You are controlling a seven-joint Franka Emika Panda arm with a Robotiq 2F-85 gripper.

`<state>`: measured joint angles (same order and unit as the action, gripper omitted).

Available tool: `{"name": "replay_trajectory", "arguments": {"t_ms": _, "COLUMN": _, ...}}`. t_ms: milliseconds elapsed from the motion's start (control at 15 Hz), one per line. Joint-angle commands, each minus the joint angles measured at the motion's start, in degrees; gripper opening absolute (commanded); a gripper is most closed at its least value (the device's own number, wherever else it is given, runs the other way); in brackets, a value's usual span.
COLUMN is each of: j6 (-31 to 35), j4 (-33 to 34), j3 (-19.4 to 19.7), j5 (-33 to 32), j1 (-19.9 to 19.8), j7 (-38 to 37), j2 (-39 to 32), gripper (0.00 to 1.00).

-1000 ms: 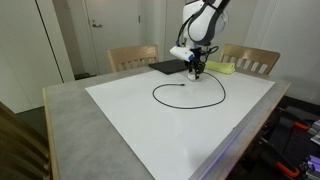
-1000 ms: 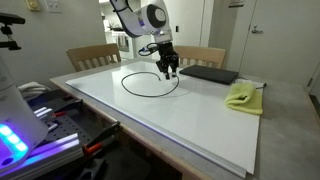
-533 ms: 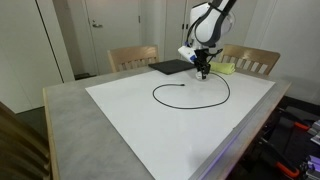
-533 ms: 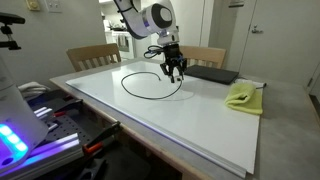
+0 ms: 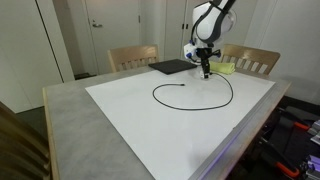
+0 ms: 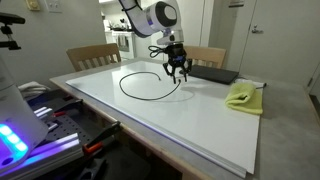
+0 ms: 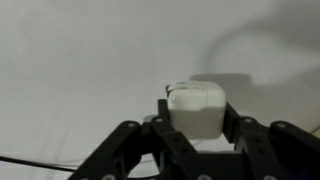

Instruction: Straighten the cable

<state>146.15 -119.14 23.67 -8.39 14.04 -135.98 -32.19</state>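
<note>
Here, the gripper (image 5: 205,70) is hanging low over the far part of a white sheet (image 5: 140,125) that is covering most of the table (image 5: 68,112). In the wrist view its fingers (image 7: 237,128) are pressing in on a white block (image 7: 197,105) from both sides, with only that block's width between them. The cable (image 5: 154,94) is lying on the sheet in a wide open loop. In an exterior view the gripper is sitting at about 1 o'clock on that loop, where one end of the cable is running up to it, while the free end (image 5: 186,84) is resting inside the loop near 12 o'clock. I cannot tell whether the block is joining the cable. In an exterior view the loop (image 6: 122,86) is spreading toward 9 o'clock from the gripper (image 6: 178,73). A black pad (image 5: 170,67) is lying at the gripper's 9 o'clock and a yellow cloth (image 5: 222,68) at its 3 o'clock, both apart from the cable. In the wrist view a thin strand (image 7: 30,160) is crossing the frame at 8 o'clock.
</note>
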Motion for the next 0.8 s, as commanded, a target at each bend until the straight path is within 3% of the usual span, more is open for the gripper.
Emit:
{"name": "replay_trajectory", "arguments": {"t_ms": 0, "j6": -2.2, "j4": 1.1, "j3": 0.1, "j5": 0.1, "j1": -2.5, "j7": -9.0, "j2": 0.2, "gripper": 0.26}}
{"name": "replay_trajectory", "arguments": {"t_ms": 200, "j6": -3.1, "j4": 0.4, "j3": -0.3, "j5": 1.2, "j1": -4.8, "j7": -15.7, "j2": 1.4, "gripper": 0.26}}
{"name": "replay_trajectory", "arguments": {"t_ms": 267, "j6": -3.3, "j4": 0.4, "j3": 3.9, "j5": 6.1, "j1": -1.3, "j7": -14.6, "j2": 0.5, "gripper": 0.26}}
{"name": "replay_trajectory", "arguments": {"t_ms": 333, "j6": -1.6, "j4": 0.2, "j3": 1.1, "j5": 1.9, "j1": -3.2, "j7": -13.8, "j2": 0.2, "gripper": 0.51}}
{"name": "replay_trajectory", "arguments": {"t_ms": 533, "j6": -2.2, "j4": 0.2, "j3": 3.2, "j5": 5.2, "j1": -2.4, "j7": -13.5, "j2": 0.2, "gripper": 0.51}}
{"name": "replay_trajectory", "arguments": {"t_ms": 600, "j6": -2.9, "j4": 1.0, "j3": 5.2, "j5": 7.0, "j1": -0.2, "j7": -13.5, "j2": -1.1, "gripper": 0.26}}
{"name": "replay_trajectory", "arguments": {"t_ms": 733, "j6": -7.1, "j4": 3.6, "j3": 15.7, "j5": 16.2, "j1": 8.9, "j7": -13.5, "j2": -5.9, "gripper": 0.26}}
